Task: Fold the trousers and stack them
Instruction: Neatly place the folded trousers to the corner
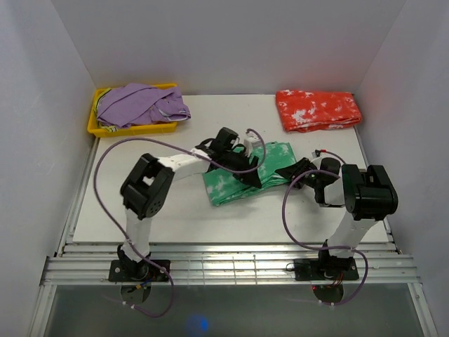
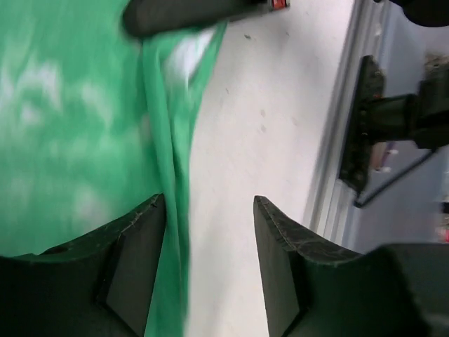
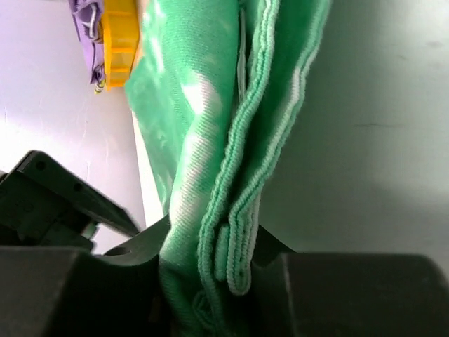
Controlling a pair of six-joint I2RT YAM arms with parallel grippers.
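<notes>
Right gripper [image 3: 210, 277] pinches one green pair [image 3: 189, 105]; one red-orange [image 1: 319, 110].

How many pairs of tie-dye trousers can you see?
2: the green trousers at centre; the red-orange trousers folded at the far right. The yellow bin may hide more.

Plain white walls [image 1: 231, 42] around a white tabletop [image 1: 231, 221]
</notes>
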